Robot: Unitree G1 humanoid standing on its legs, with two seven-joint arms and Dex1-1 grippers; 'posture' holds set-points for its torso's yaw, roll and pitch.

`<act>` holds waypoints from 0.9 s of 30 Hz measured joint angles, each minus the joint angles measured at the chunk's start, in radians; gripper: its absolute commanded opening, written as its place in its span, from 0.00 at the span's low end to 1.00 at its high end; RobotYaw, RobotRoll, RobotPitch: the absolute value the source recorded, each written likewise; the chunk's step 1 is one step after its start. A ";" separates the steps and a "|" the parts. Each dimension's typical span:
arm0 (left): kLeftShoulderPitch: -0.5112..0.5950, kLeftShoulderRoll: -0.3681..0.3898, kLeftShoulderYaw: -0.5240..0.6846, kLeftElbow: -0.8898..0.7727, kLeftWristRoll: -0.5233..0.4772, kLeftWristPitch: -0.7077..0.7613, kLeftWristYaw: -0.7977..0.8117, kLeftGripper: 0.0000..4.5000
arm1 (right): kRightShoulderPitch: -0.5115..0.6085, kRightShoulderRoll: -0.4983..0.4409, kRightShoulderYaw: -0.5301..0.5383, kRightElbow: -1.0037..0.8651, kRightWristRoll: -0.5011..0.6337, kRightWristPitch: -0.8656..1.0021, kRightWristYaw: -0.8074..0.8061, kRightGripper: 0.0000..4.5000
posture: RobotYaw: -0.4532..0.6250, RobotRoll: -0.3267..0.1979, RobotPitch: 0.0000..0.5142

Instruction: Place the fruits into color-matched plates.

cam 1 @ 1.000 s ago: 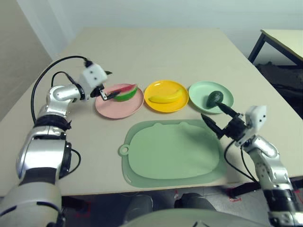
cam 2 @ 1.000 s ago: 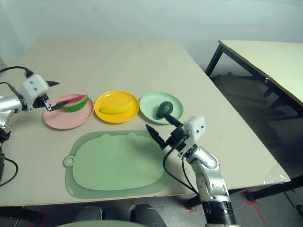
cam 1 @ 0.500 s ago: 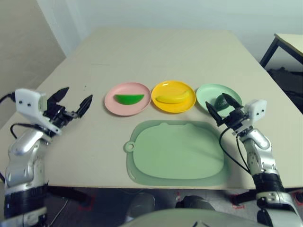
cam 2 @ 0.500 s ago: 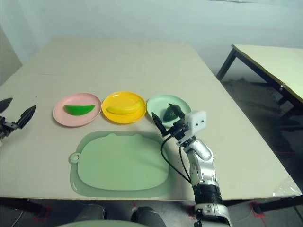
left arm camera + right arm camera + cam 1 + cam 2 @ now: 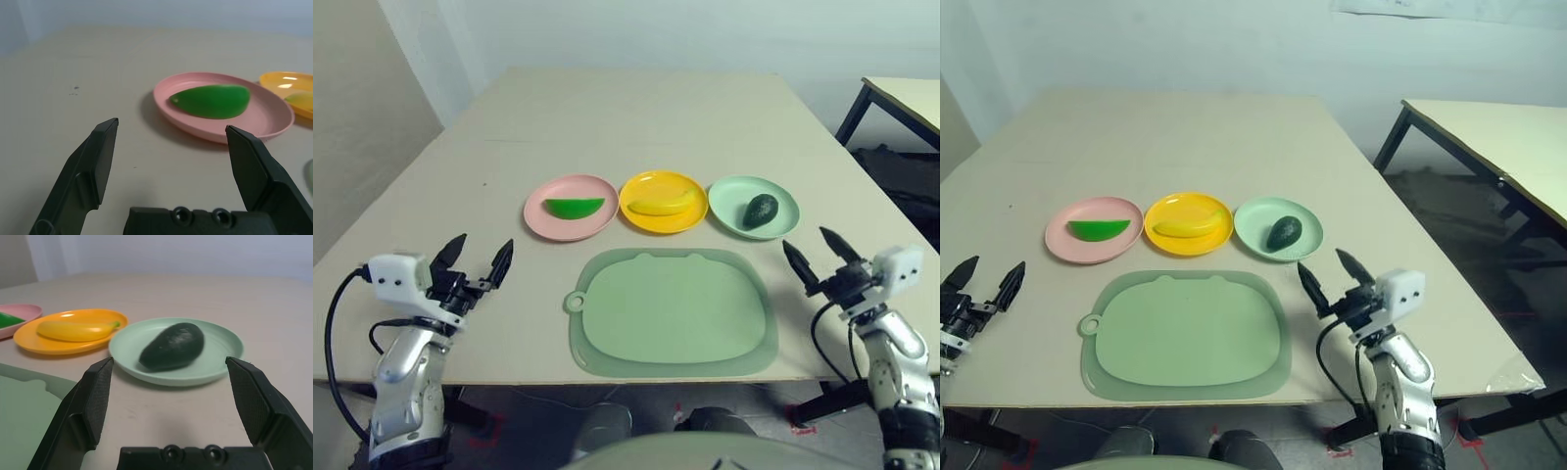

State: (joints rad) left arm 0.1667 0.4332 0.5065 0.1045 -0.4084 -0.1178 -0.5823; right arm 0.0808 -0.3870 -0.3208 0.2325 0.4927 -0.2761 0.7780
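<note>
Yellow banana (image 5: 658,206) lies lengthwise across its yellow plate (image 5: 689,217); both pincers, left (image 5: 475,261) and right (image 5: 820,258), gape empty.

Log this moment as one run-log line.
watermelon on pink plate | banana on yellow plate | avocado on green plate | both jaws open, empty

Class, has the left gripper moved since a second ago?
Yes. The left gripper has pulled back from the pink plate toward the table's near edge, empty and open.

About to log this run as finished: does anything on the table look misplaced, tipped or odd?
Nothing stands out. The watermelon wedge lies rind-up in the pink plate, banana in the yellow plate, avocado in the green plate.
</note>
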 measured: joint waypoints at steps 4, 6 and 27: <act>-0.004 0.026 0.026 0.053 -0.017 -0.029 -0.019 1.00 | 0.009 -0.048 -0.073 0.004 0.062 0.046 0.013 1.00 | 0.51 0.62 0.00; -0.008 0.029 0.028 0.069 -0.019 -0.033 -0.026 1.00 | -0.024 -0.085 -0.122 0.067 0.073 0.056 0.006 1.00 | 0.51 0.62 0.00; -0.072 0.074 0.043 0.188 -0.011 -0.088 0.029 1.00 | -0.302 -0.109 -0.158 0.662 -0.037 -0.144 0.048 1.00 | 0.59 0.62 0.02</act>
State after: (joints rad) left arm 0.0944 0.5075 0.5493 0.2923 -0.4196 -0.2060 -0.5529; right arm -0.2215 -0.4959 -0.4790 0.8942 0.4553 -0.4197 0.8261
